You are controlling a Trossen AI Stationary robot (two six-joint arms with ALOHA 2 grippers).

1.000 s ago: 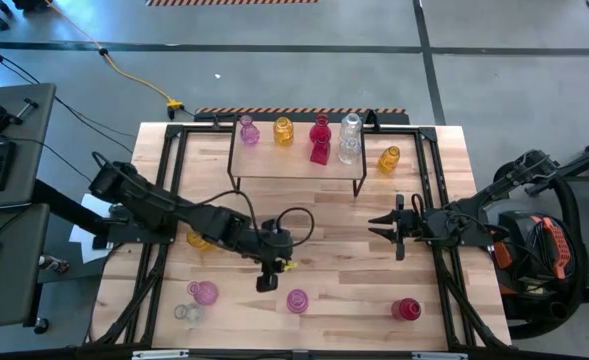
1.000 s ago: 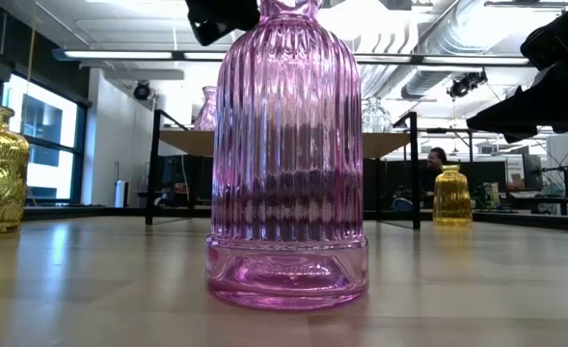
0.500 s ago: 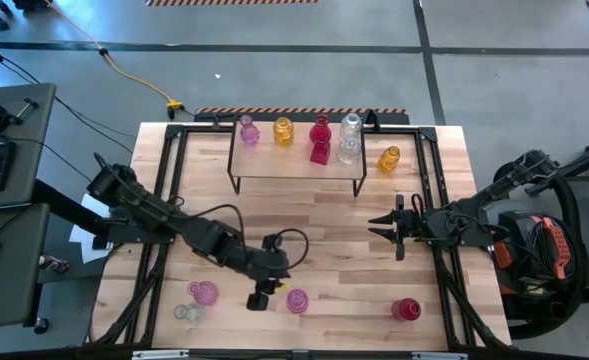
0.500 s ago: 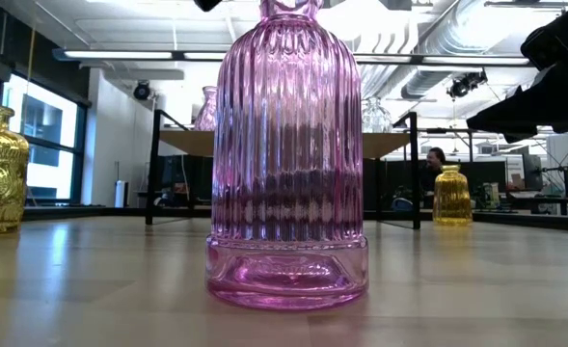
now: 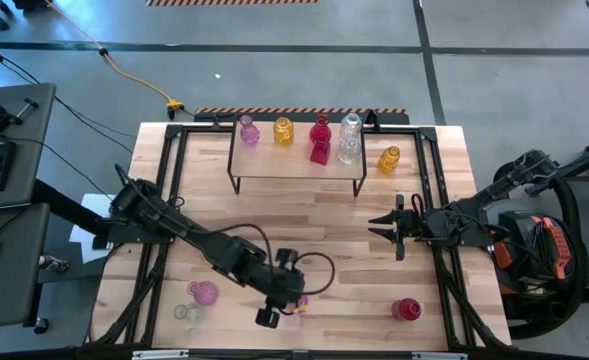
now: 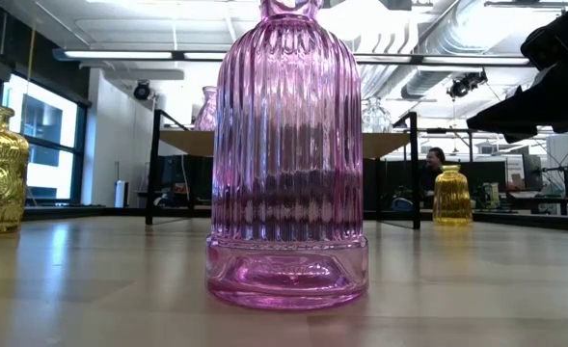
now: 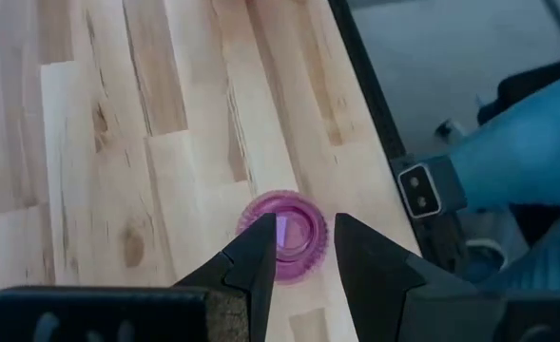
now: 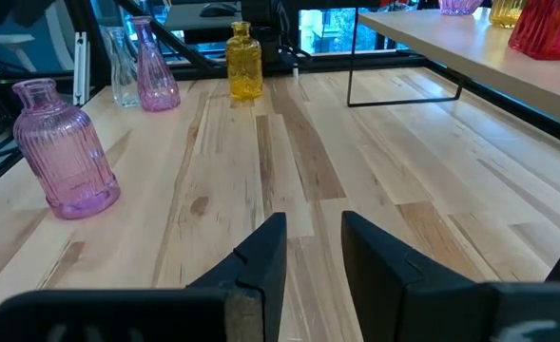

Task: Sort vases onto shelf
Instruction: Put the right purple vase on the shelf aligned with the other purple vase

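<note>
Left wrist view puts your left gripper [image 7: 299,249] directly over the ribbed pink vase [image 7: 284,236], fingers a narrow gap apart, holding nothing. The vase stands at the table's six o'clock edge, the shelf [image 5: 296,165] at twelve. Glass will be rigid, slick and breakable, so take the neck gently. The right gripper [image 5: 380,224] waits slightly parted, empty.

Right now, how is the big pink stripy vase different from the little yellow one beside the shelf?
The pink vase is pink; the yellow vase is amber.
The pink vase stands near the table's front edge; the yellow vase stands at the back, by the right end of the shelf.
The left gripper points down at the pink vase, fingers apart; no gripper is near the yellow vase.
Both are glass and upright on the table, not on the shelf.
</note>
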